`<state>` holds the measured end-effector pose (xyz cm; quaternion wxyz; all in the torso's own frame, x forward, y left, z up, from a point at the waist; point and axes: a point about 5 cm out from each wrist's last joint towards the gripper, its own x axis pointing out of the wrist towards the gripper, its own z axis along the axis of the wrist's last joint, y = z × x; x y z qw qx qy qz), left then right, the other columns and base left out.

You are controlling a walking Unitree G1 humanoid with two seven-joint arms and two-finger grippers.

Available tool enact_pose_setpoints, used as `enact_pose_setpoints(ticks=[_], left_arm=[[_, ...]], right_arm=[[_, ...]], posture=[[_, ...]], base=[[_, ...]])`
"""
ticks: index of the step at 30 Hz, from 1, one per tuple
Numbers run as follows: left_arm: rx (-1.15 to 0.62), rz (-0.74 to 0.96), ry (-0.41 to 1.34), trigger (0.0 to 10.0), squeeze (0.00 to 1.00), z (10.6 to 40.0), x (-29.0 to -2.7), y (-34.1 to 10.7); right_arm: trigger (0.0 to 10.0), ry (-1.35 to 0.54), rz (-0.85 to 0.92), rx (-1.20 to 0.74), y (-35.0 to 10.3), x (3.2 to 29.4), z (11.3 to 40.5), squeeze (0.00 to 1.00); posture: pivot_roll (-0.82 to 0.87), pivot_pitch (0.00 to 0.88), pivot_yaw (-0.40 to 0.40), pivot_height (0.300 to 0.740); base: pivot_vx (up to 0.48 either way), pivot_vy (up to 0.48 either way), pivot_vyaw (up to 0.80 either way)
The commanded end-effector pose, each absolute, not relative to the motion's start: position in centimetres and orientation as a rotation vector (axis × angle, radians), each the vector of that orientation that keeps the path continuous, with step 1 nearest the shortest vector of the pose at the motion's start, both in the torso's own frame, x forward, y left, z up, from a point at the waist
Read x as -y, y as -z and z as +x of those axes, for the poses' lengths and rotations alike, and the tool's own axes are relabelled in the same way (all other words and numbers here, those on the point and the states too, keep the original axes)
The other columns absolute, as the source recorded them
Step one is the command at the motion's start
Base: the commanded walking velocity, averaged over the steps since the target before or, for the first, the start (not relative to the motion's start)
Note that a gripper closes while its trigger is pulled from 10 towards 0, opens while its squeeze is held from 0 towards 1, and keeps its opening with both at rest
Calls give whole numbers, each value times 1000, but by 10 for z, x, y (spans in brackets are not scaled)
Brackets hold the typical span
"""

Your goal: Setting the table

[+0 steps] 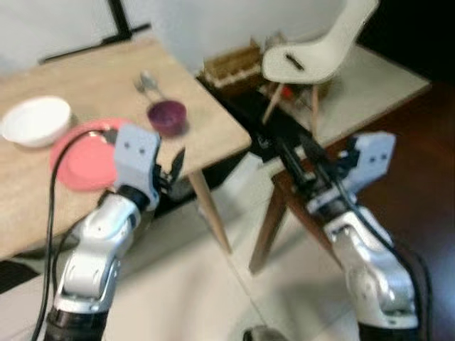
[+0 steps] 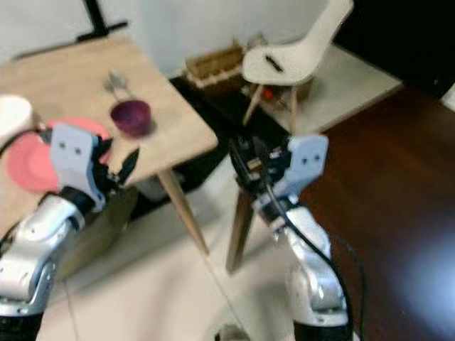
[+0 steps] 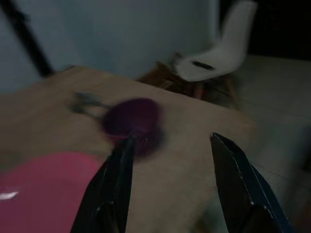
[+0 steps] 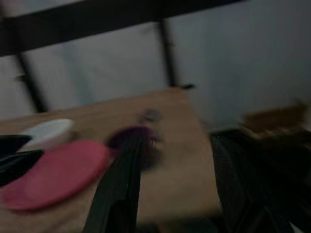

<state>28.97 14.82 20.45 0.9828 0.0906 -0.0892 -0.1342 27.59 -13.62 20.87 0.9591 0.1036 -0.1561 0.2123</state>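
On the light wooden table (image 1: 213, 135) lie a white bowl (image 1: 35, 121), a pink plate (image 1: 85, 158), a small purple bowl (image 1: 167, 116) and silver cutlery (image 1: 146, 82) behind it. My left gripper (image 1: 173, 169) hovers just to the right of the pink plate, and is open and empty. The left wrist view looks past the fingers (image 3: 116, 179) at the purple bowl (image 3: 133, 119). To the right of the table corner my right gripper (image 1: 298, 153) is raised off the table. It is open with nothing in it, and its view is blurred.
A white chair (image 1: 320, 50) and a wooden crate (image 1: 231, 64) stand beyond the table's right corner. A dark wooden leg (image 1: 266, 231) rises below my right arm. Pale tiles cover the floor, with a dark wooden table (image 1: 426, 177) on the right.
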Motion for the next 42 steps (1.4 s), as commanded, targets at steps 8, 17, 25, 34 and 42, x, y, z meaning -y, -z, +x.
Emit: enact_pose_setpoints(ticks=[8,17,25,34,42], left_arm=[[188,204,251,10000,0,287,-153,-203],[183,197,240,10000,0,288,-152,-203],[188,184,247,10000,0,289,-150,-204],[179,179,247,10000,0,289,-153,-205],[103,199,389,10000,0,290,-185,-223]], right_arm=[[10000,-566,231,298,-209,122,269,0],[10000,-556,260,280,-207,124,270,0],[10000,-538,281,284,-208,129,272,0],[10000,-541,273,287,-209,129,271,0],[10000,-608,229,263,-207,120,272,0]], posture=[[-56,30,70,740],[-56,28,72,740],[-57,27,74,740],[-53,29,75,740],[-26,27,65,740]], base=[[465,0,765],[272,0,590],[0,0,0],[0,0,0],[0,0,0]])
